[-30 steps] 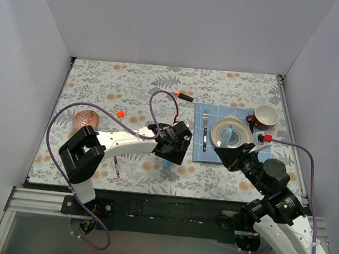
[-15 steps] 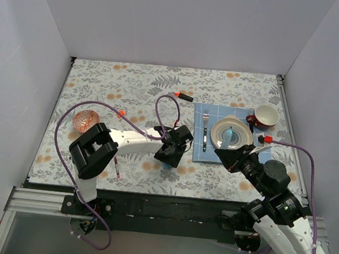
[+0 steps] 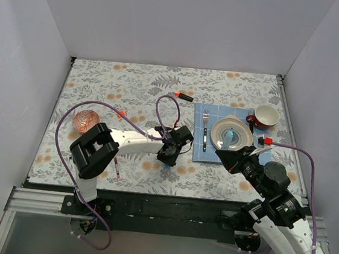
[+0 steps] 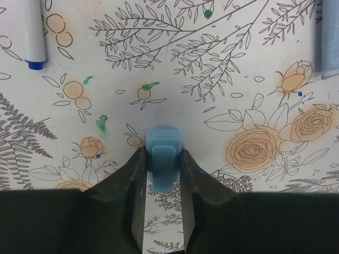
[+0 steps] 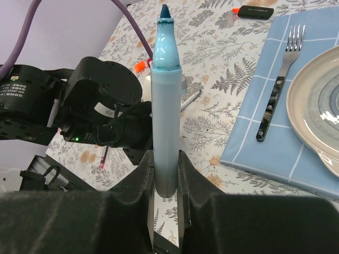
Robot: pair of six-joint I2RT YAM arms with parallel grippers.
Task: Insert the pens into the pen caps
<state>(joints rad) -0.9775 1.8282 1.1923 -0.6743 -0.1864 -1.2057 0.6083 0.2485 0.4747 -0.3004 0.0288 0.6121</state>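
Note:
In the left wrist view my left gripper (image 4: pixel 163 159) is shut on a short light-blue pen cap (image 4: pixel 164 145) that rests on the flowered cloth. From above, that gripper (image 3: pixel 167 159) is low near the table's front middle. My right gripper (image 5: pixel 165 159) is shut on a chunky light-blue marker (image 5: pixel 164 106), held upright with its bare tip up. A black marker (image 3: pixel 185 96) with an orange-red end lies at the back. A thin white pen (image 4: pixel 29 29), a maroon-red pen (image 3: pixel 116 169) and an orange-red cap (image 3: pixel 120 113) lie loose.
A blue napkin (image 3: pixel 198 151) on the right carries a silver fork (image 3: pixel 204 130) and a grey plate (image 3: pixel 218 129). A red-and-white cup (image 3: pixel 266 116) stands behind it. A pink patterned bowl (image 3: pixel 86 120) sits at the left. Purple cables loop over both arms.
My left gripper's jaws have closed onto the light-blue cap, and the left arm has shifted slightly right. The right gripper still holds the marker, a little lower in the top view.

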